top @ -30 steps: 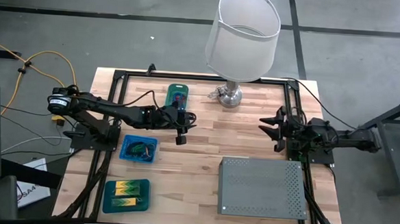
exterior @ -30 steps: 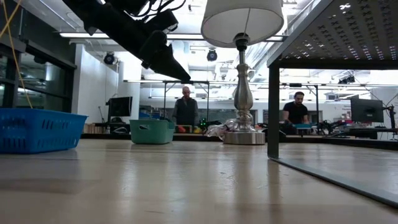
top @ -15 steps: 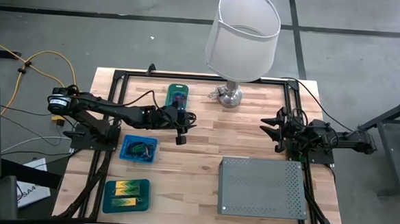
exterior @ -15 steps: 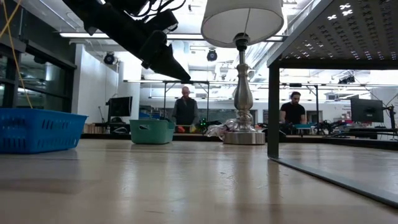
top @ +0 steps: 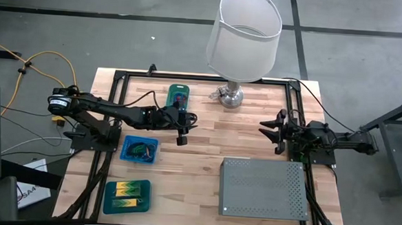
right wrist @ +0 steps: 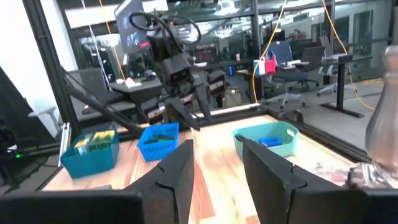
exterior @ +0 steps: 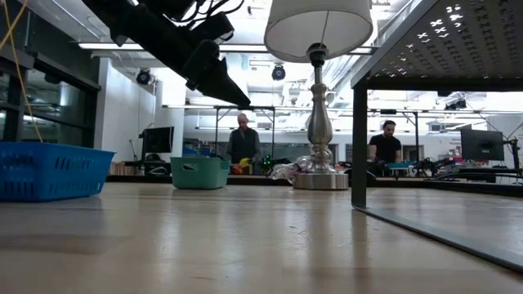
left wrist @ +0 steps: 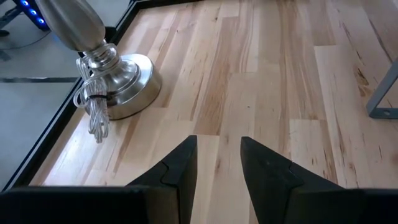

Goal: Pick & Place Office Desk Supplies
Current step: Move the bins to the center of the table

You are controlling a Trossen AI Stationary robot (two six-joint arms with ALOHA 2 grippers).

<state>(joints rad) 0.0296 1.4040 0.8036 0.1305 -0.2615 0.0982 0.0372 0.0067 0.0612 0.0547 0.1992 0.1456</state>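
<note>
The office desk supplies lie in three bins at the table's left. Small red and blue pieces are in a green bin [top: 179, 95], dark loops in a blue basket [top: 140, 150], and yellow-and-green blocks in a teal tray [top: 126, 195]. My left gripper [top: 188, 125] hangs above bare wood just right of the green bin. It is open, with nothing between its fingers [left wrist: 217, 149]. My right gripper [top: 267, 130] sinks slowly at the table's right side. It points level toward the left and is open and empty [right wrist: 216, 152].
A lamp with a white shade [top: 244, 33] stands on its chrome base [top: 231, 95] at the far middle, a coiled cord [left wrist: 94, 112] beside it. A grey perforated box [top: 264, 189] fills the near right. Bare wood lies between the arms. People sit in the room beyond.
</note>
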